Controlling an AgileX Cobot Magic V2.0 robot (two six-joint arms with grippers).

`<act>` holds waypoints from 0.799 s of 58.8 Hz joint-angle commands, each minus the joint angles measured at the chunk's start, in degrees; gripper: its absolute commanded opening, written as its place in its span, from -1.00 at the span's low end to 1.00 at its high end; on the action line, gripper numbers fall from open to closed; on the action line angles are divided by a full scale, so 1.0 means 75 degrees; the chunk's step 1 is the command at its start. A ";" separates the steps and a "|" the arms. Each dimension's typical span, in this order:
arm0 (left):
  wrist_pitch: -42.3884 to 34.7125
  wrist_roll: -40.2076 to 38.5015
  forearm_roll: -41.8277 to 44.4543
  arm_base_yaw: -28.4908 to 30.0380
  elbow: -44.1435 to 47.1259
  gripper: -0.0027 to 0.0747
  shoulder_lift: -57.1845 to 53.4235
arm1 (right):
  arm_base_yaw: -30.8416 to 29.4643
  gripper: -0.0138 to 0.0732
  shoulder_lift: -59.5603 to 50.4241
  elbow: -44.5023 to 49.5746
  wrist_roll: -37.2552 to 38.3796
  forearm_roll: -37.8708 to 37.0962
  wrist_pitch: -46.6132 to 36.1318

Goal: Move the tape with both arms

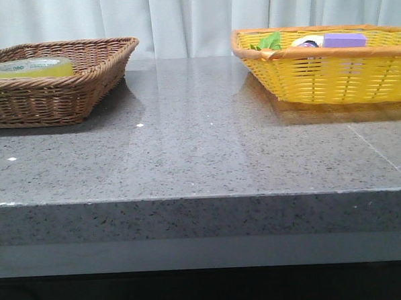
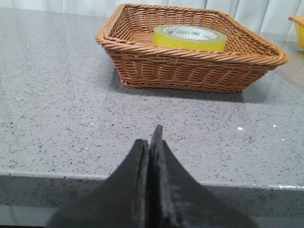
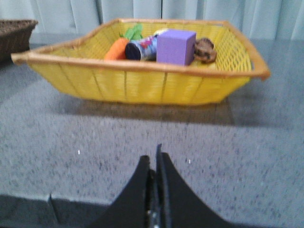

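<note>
The yellow tape roll (image 1: 27, 68) lies flat in the brown wicker basket (image 1: 56, 97) at the back left; it also shows in the left wrist view (image 2: 190, 37), inside that basket (image 2: 190, 71). My left gripper (image 2: 151, 137) is shut and empty, near the table's front edge, well short of the basket. My right gripper (image 3: 154, 156) is shut and empty over the table, in front of the yellow basket (image 3: 142, 85). Neither arm shows in the front view.
The yellow basket (image 1: 331, 76) at the back right holds a purple box (image 1: 345, 39), green leaves (image 1: 267, 41), and in the right wrist view a carrot toy (image 3: 115, 48), a can (image 3: 142, 47) and a brown item (image 3: 204, 50). Grey stone table (image 1: 200, 150), curtain behind.
</note>
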 commanded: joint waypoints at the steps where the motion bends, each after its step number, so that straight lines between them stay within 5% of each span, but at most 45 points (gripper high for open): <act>1: -0.0620 -0.0083 -0.0079 0.0015 0.0294 -0.98 -0.0139 | 0.0001 -0.89 -0.0170 -0.0120 -0.0001 0.0043 -0.0536; 47: -0.0620 -0.0083 -0.0079 0.0015 0.0294 -0.98 -0.0139 | 0.0001 -0.89 -0.0170 -0.0120 -0.0001 0.0086 -0.0359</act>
